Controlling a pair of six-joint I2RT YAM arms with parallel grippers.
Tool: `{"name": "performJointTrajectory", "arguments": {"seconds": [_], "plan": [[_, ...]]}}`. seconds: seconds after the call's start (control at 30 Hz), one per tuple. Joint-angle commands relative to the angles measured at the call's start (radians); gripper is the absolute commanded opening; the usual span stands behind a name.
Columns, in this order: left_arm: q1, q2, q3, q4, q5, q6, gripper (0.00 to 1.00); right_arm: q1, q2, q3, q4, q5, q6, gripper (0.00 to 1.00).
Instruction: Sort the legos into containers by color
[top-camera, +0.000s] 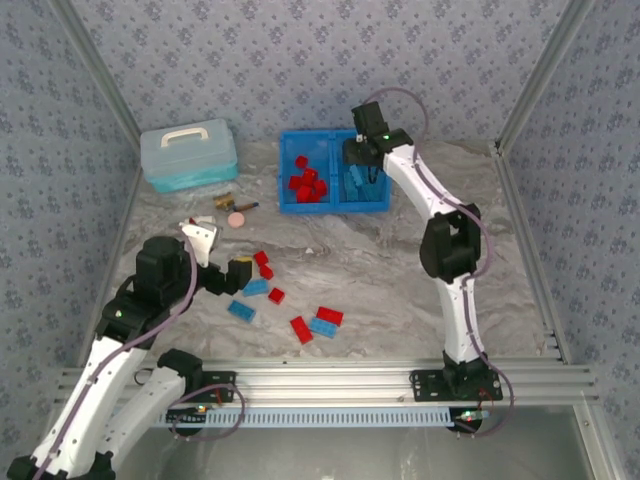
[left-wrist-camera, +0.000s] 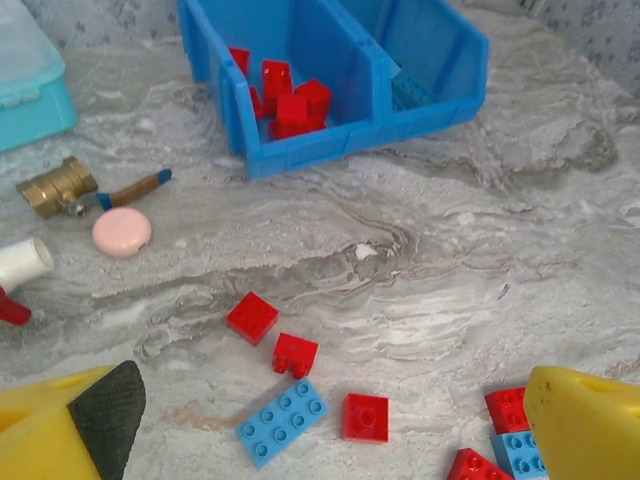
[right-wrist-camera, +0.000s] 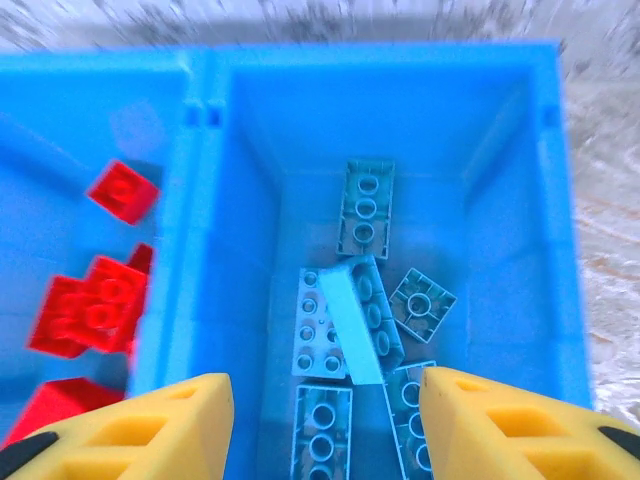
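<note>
Bright, even light; soft shadows; right-wrist edges smear beyond the bin (right-wrist-camera: 400, 110).

You have a table top (top-camera: 350, 270) with a grey, marbled, swirled finish, evenly lit, shadows soft and short. On three sides you see walls (top-camera: 250, 60) papered in blue-grey with a small repeating floral print, and silver metal posts (top-camera: 100, 75) slanting up along the left and right corners. At your near edge runs a ribbed aluminium rail (top-camera: 330, 378), with a paler smooth surface below it.
</note>
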Motion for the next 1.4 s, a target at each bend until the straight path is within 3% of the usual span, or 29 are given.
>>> {"name": "performJointTrajectory", "arguments": {"seconds": [0.0, 0.17, 0.33, 0.43, 0.63, 0.83, 1.13, 1.37], "plan": [[-0.033, 0.056, 0.043, -0.002, -0.082, -0.154, 0.99, 0.029, -0.221, -0.124, 0.043, -0.026, -0.011, 0.54], [-0.294, 0.155, 0.012, -0.08, -0.35, -0.44, 0.96, 0.1, -0.608, -0.572, 0.223, -0.058, -0.047, 0.7], [-0.444, 0.382, 0.005, -0.092, -0.361, -0.493, 0.91, 0.116, -0.895, -0.91, 0.306, -0.163, 0.072, 0.75], [-0.465, 0.507, 0.025, -0.065, -0.355, -0.462, 0.89, 0.14, -1.007, -1.04, 0.318, -0.211, 0.111, 0.76], [-0.461, 0.689, 0.043, 0.037, -0.367, -0.394, 0.75, 0.169, -1.119, -1.124, 0.241, -0.175, 0.104, 0.78], [-0.452, 0.851, 0.063, 0.118, -0.359, -0.378, 0.67, 0.169, -1.149, -1.144, 0.233, -0.171, 0.102, 0.79], [-0.467, 0.934, 0.018, 0.166, -0.399, -0.397, 0.51, 0.168, -1.152, -1.148, 0.241, -0.173, 0.104, 0.79], [-0.498, 0.921, 0.017, 0.177, -0.394, -0.428, 0.29, 0.169, -1.155, -1.148, 0.251, -0.161, 0.13, 0.83]]}}
